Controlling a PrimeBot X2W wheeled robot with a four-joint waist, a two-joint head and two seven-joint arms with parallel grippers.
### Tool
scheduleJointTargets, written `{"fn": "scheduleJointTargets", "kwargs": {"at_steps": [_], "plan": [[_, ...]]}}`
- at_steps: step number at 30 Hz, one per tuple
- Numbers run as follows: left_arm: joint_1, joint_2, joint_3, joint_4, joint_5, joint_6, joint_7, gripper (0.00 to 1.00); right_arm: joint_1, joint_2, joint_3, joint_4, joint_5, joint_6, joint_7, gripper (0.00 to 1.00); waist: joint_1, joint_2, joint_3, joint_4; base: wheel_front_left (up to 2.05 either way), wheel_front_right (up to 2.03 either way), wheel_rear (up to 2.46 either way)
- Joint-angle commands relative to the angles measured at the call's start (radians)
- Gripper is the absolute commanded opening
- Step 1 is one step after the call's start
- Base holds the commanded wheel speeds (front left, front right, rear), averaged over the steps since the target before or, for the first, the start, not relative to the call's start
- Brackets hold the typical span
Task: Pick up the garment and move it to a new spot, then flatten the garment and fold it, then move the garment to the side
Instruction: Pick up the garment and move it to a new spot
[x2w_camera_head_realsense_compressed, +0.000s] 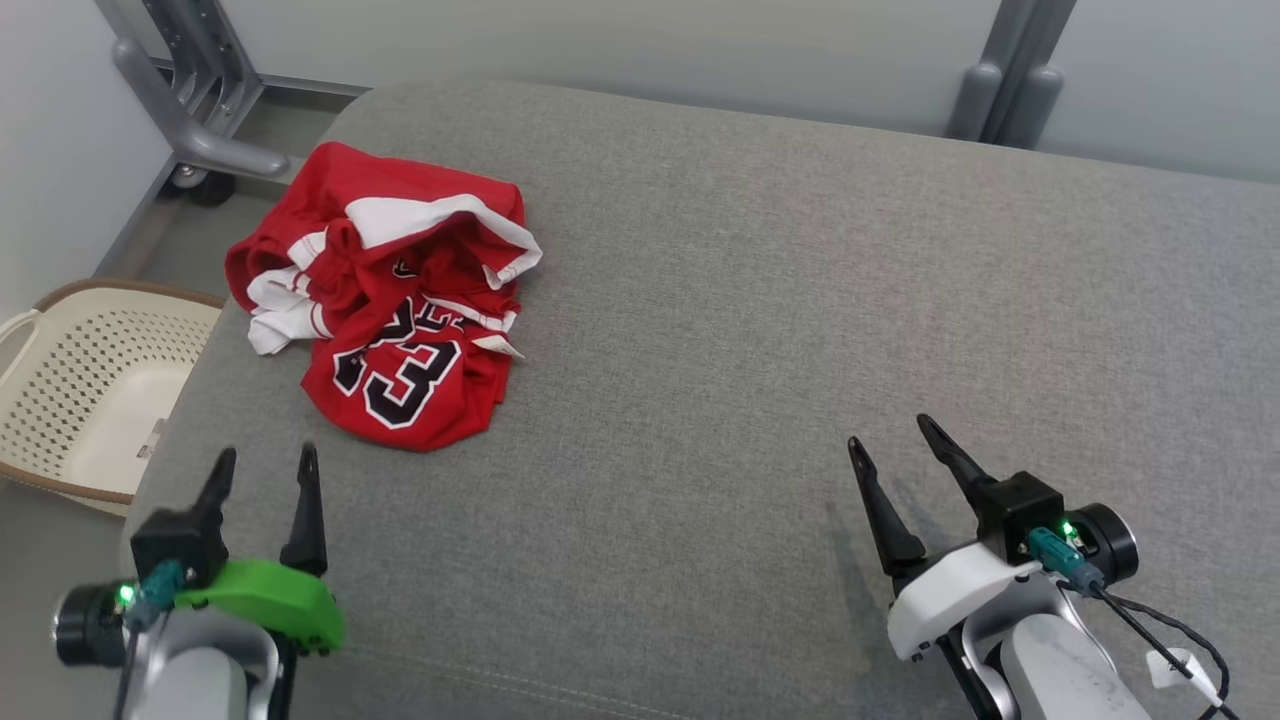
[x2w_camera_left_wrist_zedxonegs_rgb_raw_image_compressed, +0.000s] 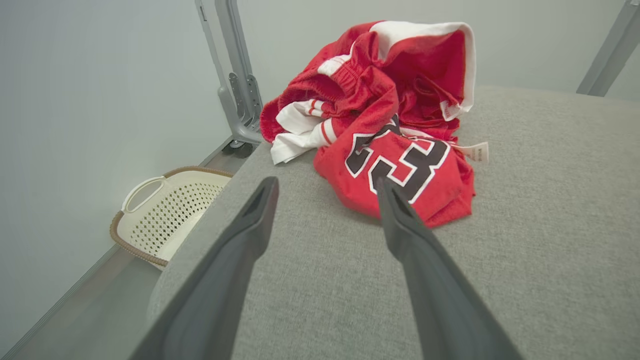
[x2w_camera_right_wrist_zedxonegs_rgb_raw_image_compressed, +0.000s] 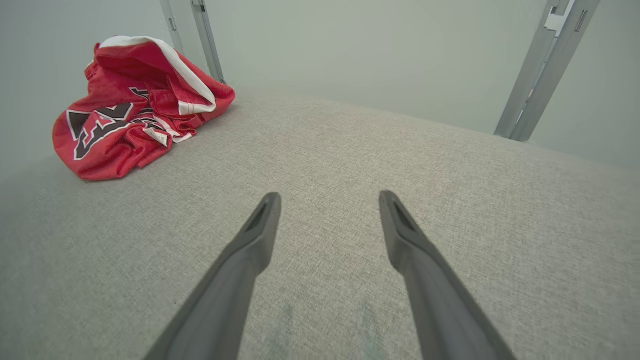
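Crumpled red garment (x2w_camera_head_realsense_compressed: 400, 300) with white trim and dark numerals in the upper left of the head view, on the grey upholstered surface (x2w_camera_head_realsense_compressed: 750, 300), close to its left edge. Left claw (x2w_camera_head_realsense_compressed: 268, 453) at lower left, fingers spread apart, empty, just short of the garment's near hem. Right claw (x2w_camera_head_realsense_compressed: 888, 431) at lower right, fingers likewise apart, gripping nothing, well apart from the garment. Cream perforated basket (x2w_camera_head_realsense_compressed: 100, 360) at far left, down on the floor beside the surface.

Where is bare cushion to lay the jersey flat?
Free: the wide stretch of cushion right of the jersey, from the far edge to the right pincer. Crowded: left corner, jersey heaped ahead of the left pincer.
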Motion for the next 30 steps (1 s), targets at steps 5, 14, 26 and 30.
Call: {"fn": "scheduleJointTargets", "kwargs": {"at_steps": [5, 14, 26, 30], "plan": [[-0.214, 0.154, -0.160, 0.064, -0.107, -0.005, -0.001, 1.00, -0.020, -0.016, -0.004, -0.002, 0.002, 0.000, -0.003, 1.00, 0.0000, 0.0000, 0.089, -0.111, 0.00, 0.00, 0.00], [-0.492, 0.394, -0.438, 0.142, -0.423, -0.006, 0.122, 1.00, -0.040, -0.011, 0.011, 0.001, 0.012, 0.000, -0.003, 1.00, 0.0000, 0.0000, 0.170, -0.216, 0.00, 0.00, 0.00], [-0.640, 0.523, -0.562, 0.303, -0.678, -0.005, 0.299, 1.00, -0.082, -0.012, 0.021, 0.006, 0.018, 0.000, -0.003, 1.00, 0.0000, 0.0000, 0.269, -0.318, 0.00, 0.00, 0.00], [-0.657, 0.495, -0.563, 0.409, -0.698, 0.009, 0.345, 1.00, -0.083, -0.010, 0.016, 0.015, 0.030, 0.000, -0.003, 1.00, 0.0000, 0.0000, 0.283, -0.334, 0.00, 0.00, 0.00]]}}
